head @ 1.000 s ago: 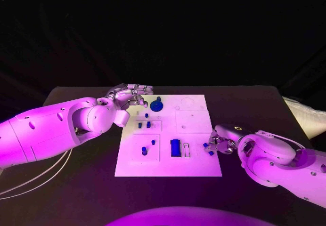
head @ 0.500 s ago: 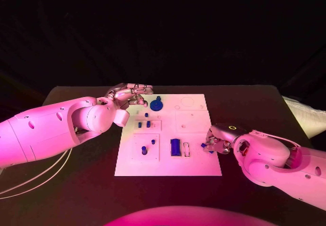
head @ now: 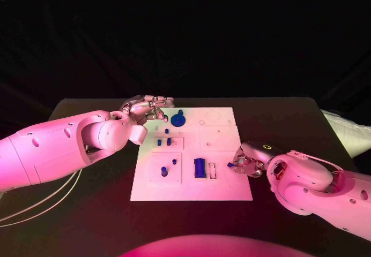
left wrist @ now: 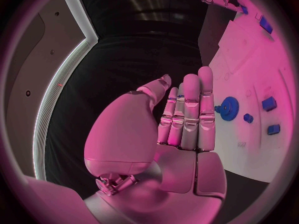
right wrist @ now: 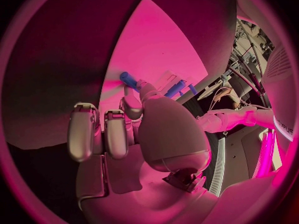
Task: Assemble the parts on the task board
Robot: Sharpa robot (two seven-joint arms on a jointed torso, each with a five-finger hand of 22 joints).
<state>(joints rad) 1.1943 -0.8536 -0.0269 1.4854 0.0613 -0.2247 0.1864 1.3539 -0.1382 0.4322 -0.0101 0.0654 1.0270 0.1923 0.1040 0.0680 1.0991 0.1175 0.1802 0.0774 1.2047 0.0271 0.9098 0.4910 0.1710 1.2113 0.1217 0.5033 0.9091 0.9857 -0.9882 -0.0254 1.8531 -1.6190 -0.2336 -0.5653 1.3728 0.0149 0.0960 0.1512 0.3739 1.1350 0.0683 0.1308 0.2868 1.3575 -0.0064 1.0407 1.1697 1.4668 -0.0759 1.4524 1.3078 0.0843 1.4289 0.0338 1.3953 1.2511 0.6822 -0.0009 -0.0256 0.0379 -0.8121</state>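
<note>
The white task board [head: 220,140] lies mid-table. My right hand [head: 247,162] is at its right edge and pinches a small blue part [head: 230,165] between thumb and a finger just over the board. The right wrist view has that blue part [right wrist: 127,78] at the fingertips above the board [right wrist: 156,50]. My left hand [head: 147,108] hovers at the board's far left corner, fingers straight and holding nothing, beside a blue gear [head: 178,119]. In the left wrist view the gear [left wrist: 228,106] stands just right of the fingers [left wrist: 190,99]. A blue block [head: 199,167] stands in a slot near the right hand.
Several small blue pegs [head: 163,142] stand in the board's left recesses, and one more [head: 164,171] is nearer the front. The black table [head: 286,115] surrounds the board. The thick left arm [head: 62,147] covers the table's left side.
My right hand has shifted slightly left over the board's right edge with the blue part in it. The left hand has stayed put.
</note>
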